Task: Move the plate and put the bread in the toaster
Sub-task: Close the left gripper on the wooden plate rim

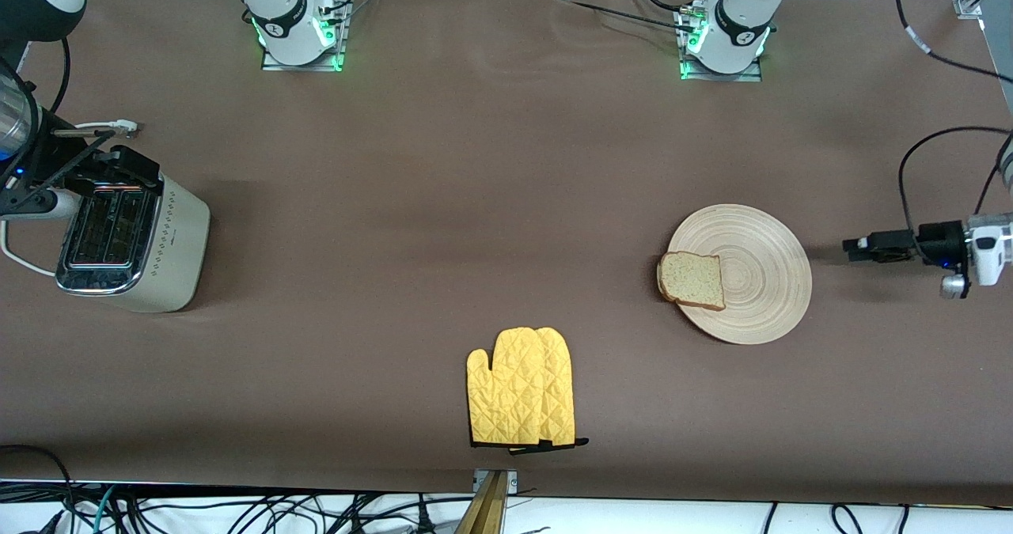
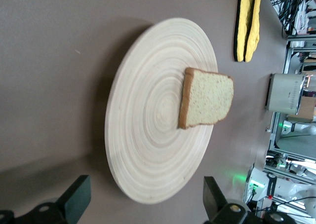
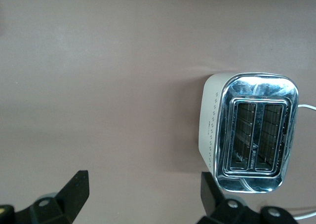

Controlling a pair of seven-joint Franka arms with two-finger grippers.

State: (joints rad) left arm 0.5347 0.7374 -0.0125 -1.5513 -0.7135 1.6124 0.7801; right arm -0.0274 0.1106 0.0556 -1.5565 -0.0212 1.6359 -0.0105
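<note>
The pale wooden plate (image 1: 760,281) lies toward the left arm's end of the table. The bread (image 1: 691,280) lies on it, overhanging the rim on the toaster's side. My left gripper (image 1: 855,246) is low beside the plate, open and empty, pointing at its rim with a small gap. In the left wrist view its fingers (image 2: 76,197) flank the plate (image 2: 148,115) and bread (image 2: 207,96). The cream toaster (image 1: 130,241) stands at the right arm's end. My right gripper (image 1: 107,162) hangs open and empty over it. The right wrist view shows the toaster's two empty slots (image 3: 254,132) beside the gripper (image 3: 142,184).
A yellow oven mitt (image 1: 521,388) lies near the table's front edge, midway between plate and toaster. It also shows in the left wrist view (image 2: 247,24). The toaster's white cord (image 1: 16,257) loops at the right arm's end. The arm bases (image 1: 297,20) stand along the back.
</note>
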